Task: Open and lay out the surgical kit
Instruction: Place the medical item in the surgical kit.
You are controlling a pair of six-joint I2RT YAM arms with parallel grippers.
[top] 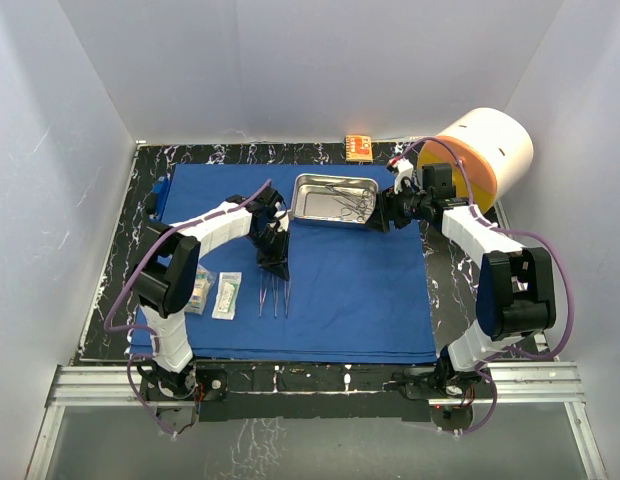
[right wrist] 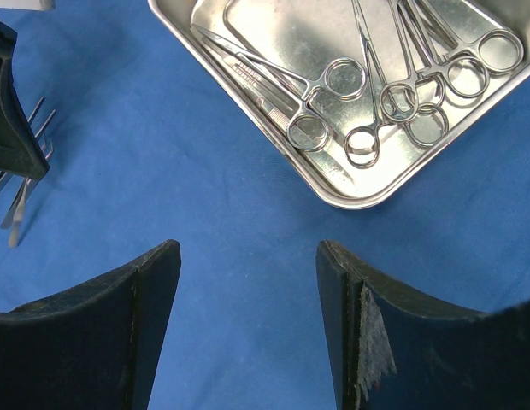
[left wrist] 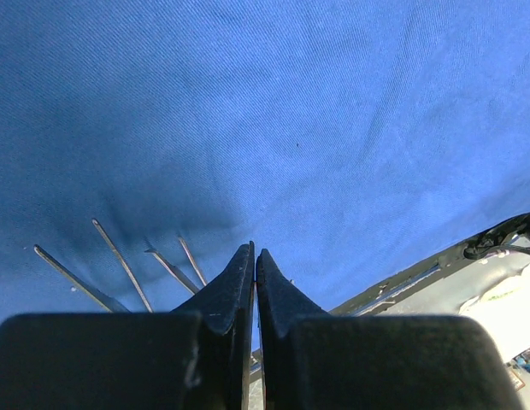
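**Kit unwrapped; tray and tools out on the cloth**

The blue cloth (top: 350,290) is lying flat over most of the black marbled table (top: 460,290). Taking the cloth's centre in the top view as the dial, the steel tray (top: 335,197) is sitting at approx. 1 o'clock, near the far edge. Several ring-handled clamps (right wrist: 376,94) are lying inside it, bunched toward its right end, handles overlapping.

A few thin tweezers (top: 274,297) are lying side by side on the cloth at approx. 6-7 o'clock, pointing near-to-far. Two small clear packets (top: 227,295) are resting at 8 o'clock, next to each other, by the cloth's left edge.

The left claw (top: 275,265) is hanging tip-down just above the far ends of the tweezers. Its fingers (left wrist: 235,290) are pressing together, w/ only a hairline between them; can't tell whether it's touching the cloth.

The right claw (right wrist: 248,248) is hovering at the tray's right end, approx. 2 o'clock, pointing left. Its fingers are standing well apart w/ bare cloth between them, gripping nothing; the tray's near corner is lying just ahead of the tips.

A big white-and-orange cylinder (top: 485,150) is sitting at the table's 2 o'clock corner, and a small orange box (top: 358,147) at its 12 o'clock edge, both off the cloth.
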